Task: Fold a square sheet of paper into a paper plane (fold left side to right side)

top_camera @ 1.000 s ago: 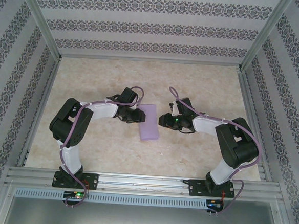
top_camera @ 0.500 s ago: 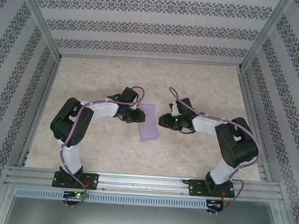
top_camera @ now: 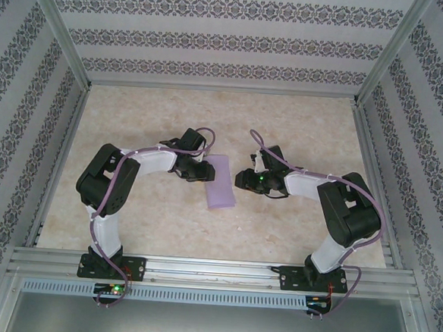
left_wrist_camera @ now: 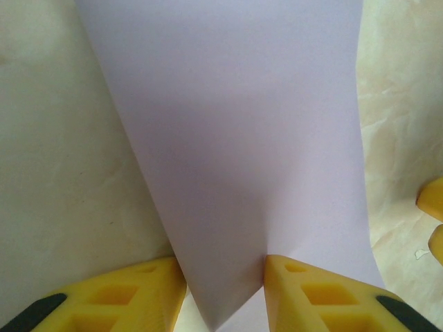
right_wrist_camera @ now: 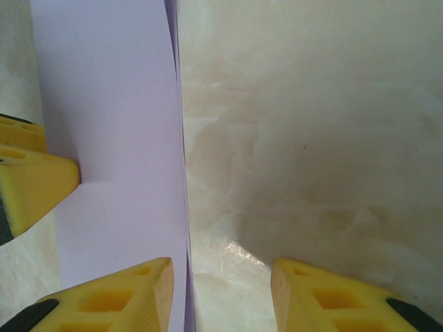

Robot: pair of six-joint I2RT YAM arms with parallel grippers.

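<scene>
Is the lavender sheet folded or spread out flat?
Folded: the sheet lies as a narrow rectangle, not a square, and the right wrist view shows two stacked edges along one side.

Seen from above, the left gripper (top_camera: 204,172) hides the left edge of the square sheet of paper (top_camera: 221,187), while the right gripper (top_camera: 241,179) is too small to tell whether its tips touch the sheet's right edge. In the left wrist view the sheet runs off the top and bottom borders, the yellow fingers (left_wrist_camera: 124,297) are cut off at the bottom, and a yellow sliver (left_wrist_camera: 432,221) is cropped by the right border. In the right wrist view the sheet is again cut at top and bottom, and a yellow finger (right_wrist_camera: 31,183) enters cropped from the left
</scene>
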